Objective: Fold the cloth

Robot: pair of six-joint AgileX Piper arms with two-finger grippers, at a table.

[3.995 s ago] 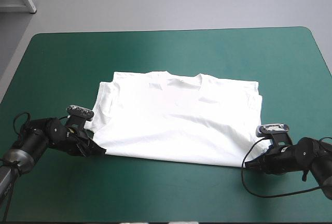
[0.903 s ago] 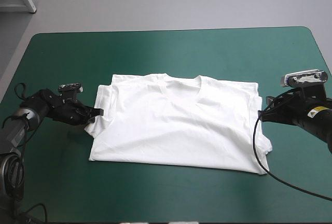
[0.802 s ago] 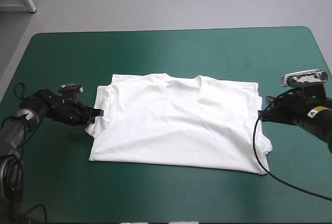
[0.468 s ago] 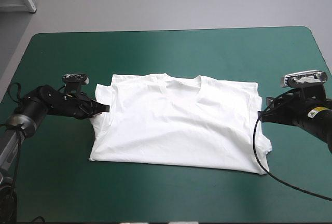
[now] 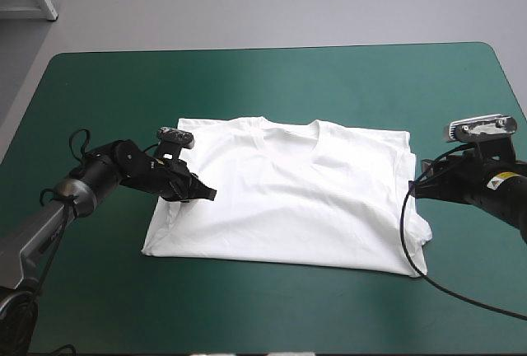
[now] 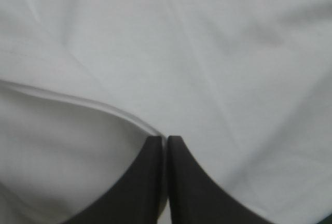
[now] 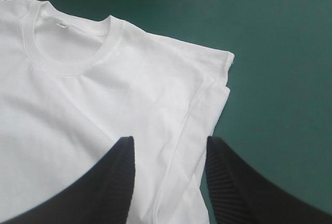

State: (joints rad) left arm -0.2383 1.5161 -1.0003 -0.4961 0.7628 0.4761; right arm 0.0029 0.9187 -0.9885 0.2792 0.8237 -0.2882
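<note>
The white T-shirt (image 5: 296,191) lies spread flat in the middle of the table, collar toward the far edge. My left gripper (image 5: 202,194) is over the shirt's left part, its fingers meeting in one arch (image 6: 165,142) with a fold edge of the T-shirt (image 6: 207,53) running into the tip. That left side layer is drawn inward over the body. My right gripper (image 5: 414,190) is raised at the shirt's right edge, open (image 7: 168,154), with the layered side edge of the T-shirt (image 7: 78,105) between and ahead of its fingers.
Bare teal-green cover (image 5: 263,84) surrounds the shirt on every side, widest toward the left and right sides. In the right wrist view the cover (image 7: 280,53) lies beside the shirt's shoulder corner.
My left gripper has moved right from the shirt's left edge onto the shirt, taking the left side layer inward. The right gripper has stayed at the right edge.
</note>
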